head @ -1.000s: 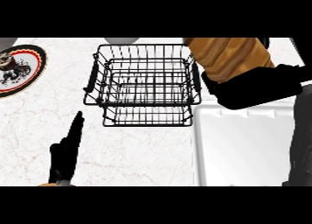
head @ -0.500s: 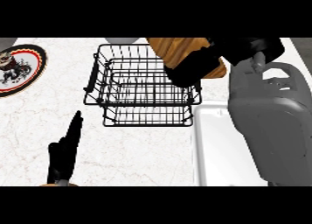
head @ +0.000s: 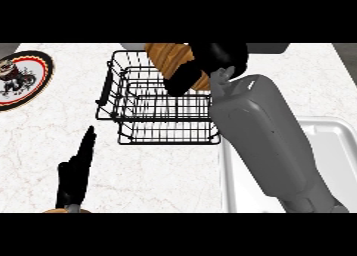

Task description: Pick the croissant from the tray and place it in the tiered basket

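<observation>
Golden-brown croissant (head: 172, 59) is sitting clasped in the right hand (head: 210, 60) over the black wire tiered basket (head: 162, 112), left hand (head: 76, 172) resting straight-fingered on the counter (head: 151, 175).

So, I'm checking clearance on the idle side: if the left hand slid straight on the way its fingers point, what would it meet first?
The left hand points up the picture and slightly right, across bare white marble counter. First in line looks to be the black wire tiered basket, though depth is unclear.

A round plate (head: 17, 81) with a dark rim and what may be an animal design sits at the white marble counter's (head: 159, 170) far left edge.
</observation>
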Available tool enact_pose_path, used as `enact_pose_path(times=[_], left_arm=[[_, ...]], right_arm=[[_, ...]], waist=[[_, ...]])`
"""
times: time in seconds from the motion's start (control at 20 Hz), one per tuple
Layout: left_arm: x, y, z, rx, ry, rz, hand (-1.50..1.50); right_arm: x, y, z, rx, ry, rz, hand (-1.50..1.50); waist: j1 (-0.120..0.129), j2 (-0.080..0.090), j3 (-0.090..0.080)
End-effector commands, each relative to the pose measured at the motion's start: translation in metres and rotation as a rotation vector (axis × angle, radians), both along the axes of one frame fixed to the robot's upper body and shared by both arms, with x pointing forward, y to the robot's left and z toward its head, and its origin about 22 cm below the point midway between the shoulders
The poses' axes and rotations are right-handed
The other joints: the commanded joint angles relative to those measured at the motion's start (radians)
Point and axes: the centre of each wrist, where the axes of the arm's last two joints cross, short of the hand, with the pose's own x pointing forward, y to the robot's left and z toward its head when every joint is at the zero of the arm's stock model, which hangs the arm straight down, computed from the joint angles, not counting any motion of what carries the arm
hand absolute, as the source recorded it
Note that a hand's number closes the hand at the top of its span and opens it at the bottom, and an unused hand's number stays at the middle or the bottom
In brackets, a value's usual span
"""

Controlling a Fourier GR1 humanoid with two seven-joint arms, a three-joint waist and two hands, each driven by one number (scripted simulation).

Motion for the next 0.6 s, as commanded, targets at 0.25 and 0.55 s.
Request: enact_pose_path(times=[0.25, 0.55], left_arm=[[-0.014, 0.01, 0.002, 0.008, 0.061, -0.015, 0.0], [-0.002, 0.015, -0.007, -0.003, 0.059, -0.019, 0.0]], right_arm=[[0.025, -0.012, -0.05, 0.346, 0.196, -0.023, -1.5], [0.032, -0.015, -0.048, 0.6, 0.156, -0.012, -1.5]], waist=[[0.026, 0.006, -0.004], [0.012, 0.006, -0.004]])
